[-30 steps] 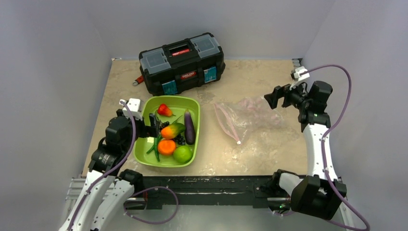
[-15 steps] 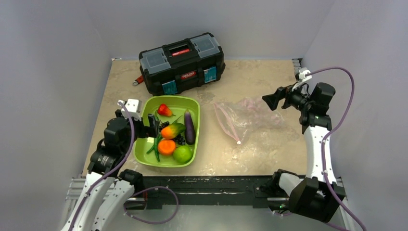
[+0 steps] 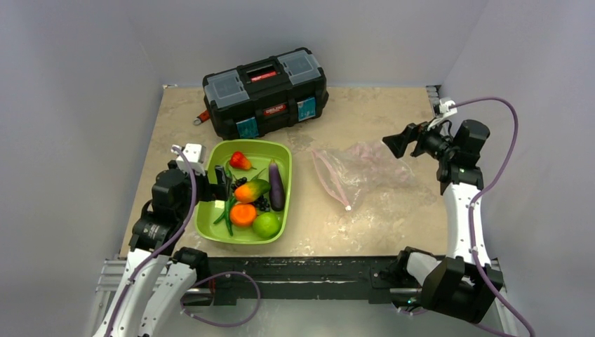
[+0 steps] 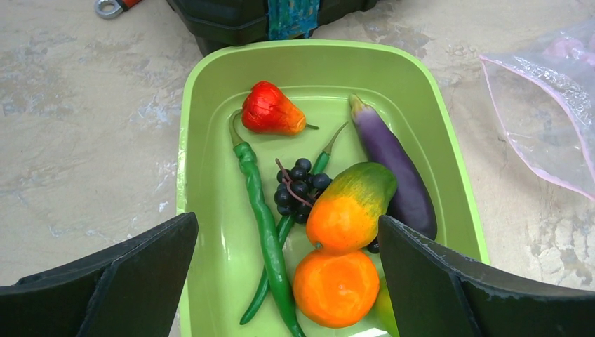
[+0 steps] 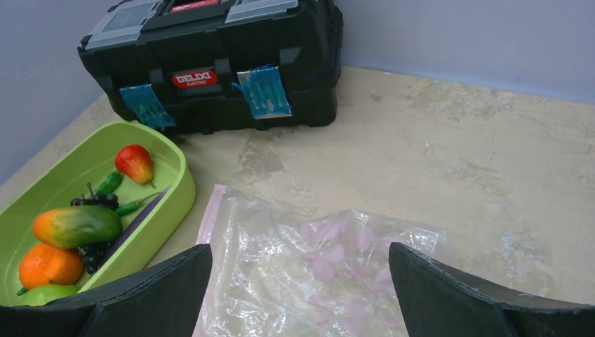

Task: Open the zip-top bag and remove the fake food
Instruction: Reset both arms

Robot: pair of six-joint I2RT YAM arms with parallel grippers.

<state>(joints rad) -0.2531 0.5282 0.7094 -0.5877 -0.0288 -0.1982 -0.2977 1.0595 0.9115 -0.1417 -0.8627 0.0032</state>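
While both arms hover above the table (image 3: 379,105), neither pincer holds anything. The left gripper (image 3: 223,185) hangs over the middle of the left side of the lime-green tray (image 3: 256,142), its jaws spread wide; in its wrist view the two dark fingers (image 4: 112,281) frame the tray's contents from either side without touching them. The right gripper (image 3: 395,144) is raised at the far right, above the far edge of the zip-top bag (image 3: 358,172), and its jaws are also fully apart.

All the fake food in view lies in the tray. A red pear-shaped fruit (image 4: 270,111) sits at the far end. A purple eggplant (image 4: 393,165) lies along the right wall, touching the orange-green mango (image 4: 351,207) beside it. An orange (image 4: 335,288) rests just near of the mango, and a green lime (image 3: 266,225) lies in the near-right corner. Long green bean pods (image 4: 263,225) run lengthwise down the left side, with a cluster of dark berries (image 4: 298,186) between them and the mango.

Right of the tray, and apart from it, the bag lies flat and crinkled on the table. Its pink zip strip (image 3: 328,181) runs along the edge that faces the tray. Pale pink patches show through the clear plastic. Whether its mouth is sealed I cannot tell.

A black toolbox (image 3: 266,91) stands closed at the far edge, behind the tray, and a small metal ring on a red handle (image 3: 201,118) lies at its left end.
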